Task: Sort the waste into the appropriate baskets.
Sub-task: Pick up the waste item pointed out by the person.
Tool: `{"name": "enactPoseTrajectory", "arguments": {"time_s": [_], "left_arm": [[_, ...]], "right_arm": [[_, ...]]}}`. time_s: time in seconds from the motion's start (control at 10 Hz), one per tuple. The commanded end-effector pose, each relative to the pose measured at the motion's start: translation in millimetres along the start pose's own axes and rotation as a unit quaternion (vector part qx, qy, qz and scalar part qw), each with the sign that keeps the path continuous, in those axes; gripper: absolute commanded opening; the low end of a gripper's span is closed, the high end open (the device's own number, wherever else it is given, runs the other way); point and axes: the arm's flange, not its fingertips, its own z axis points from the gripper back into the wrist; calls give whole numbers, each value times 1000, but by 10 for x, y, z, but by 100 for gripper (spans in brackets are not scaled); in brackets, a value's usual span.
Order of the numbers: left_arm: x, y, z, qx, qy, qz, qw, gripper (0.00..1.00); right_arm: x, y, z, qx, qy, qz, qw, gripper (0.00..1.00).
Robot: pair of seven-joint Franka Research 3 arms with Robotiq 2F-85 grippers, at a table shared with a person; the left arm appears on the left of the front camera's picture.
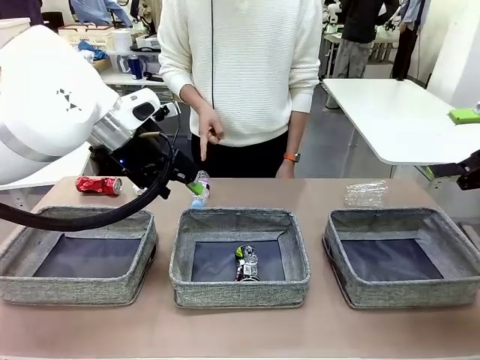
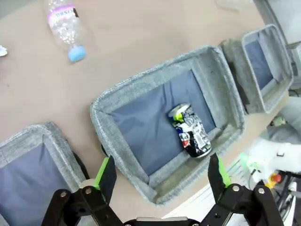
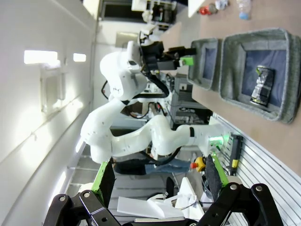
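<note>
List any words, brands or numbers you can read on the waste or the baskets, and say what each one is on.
On the clear bottle, pink label: dark letters, too blurred to read.
On the dark can in the middle basket: white and red print, too small to read.
On the red can: white print, too small to read.
No text can be quoted from these views.

Grey woven baskets (image 1: 238, 289), red can (image 1: 99, 184)
</note>
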Motion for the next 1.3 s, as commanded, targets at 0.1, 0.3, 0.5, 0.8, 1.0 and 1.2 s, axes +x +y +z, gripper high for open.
{"name": "enactPoseTrajectory", "arguments": {"time_s": [0.1,0.3,0.5,0.8,1.0,1.2], "left_arm": [[61,-18,-78,44,-36,92,994,100],[542,-120,-186,93,14,116,989,100],[999,-27,-328,121,81,122,982,100],[1426,145,-684,161,134,123,970,100],[1618,325,-974,169,152,128,965,100],[1647,563,-1262,176,157,156,959,100]], "right_arm": [[3,36,14,-2,4,-4,1000,100],[3,36,14,-2,4,-4,1000,100],[3,36,14,-2,4,-4,1000,100],[3,36,14,-2,4,-4,1000,100],[3,36,14,-2,4,-4,1000,100],[3,36,14,-2,4,-4,1000,100]]}}
